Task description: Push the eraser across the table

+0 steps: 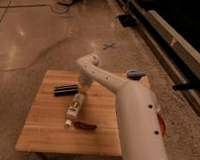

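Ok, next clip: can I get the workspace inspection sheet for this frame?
Surface: wooden plank table, standing on a speckled floor.
Job's things: eraser lies flat on the far left part of the table.
Clutter: white bottle on its side mid-table; dark red chili-like thing just in front of it; orange plate at the right, mostly hidden by the arm.
Grippers: gripper low over the table, just right of the eraser; contact cannot be told.
Cables: dark cables on the floor behind.
Surroundings: small cross-shaped object on the floor.
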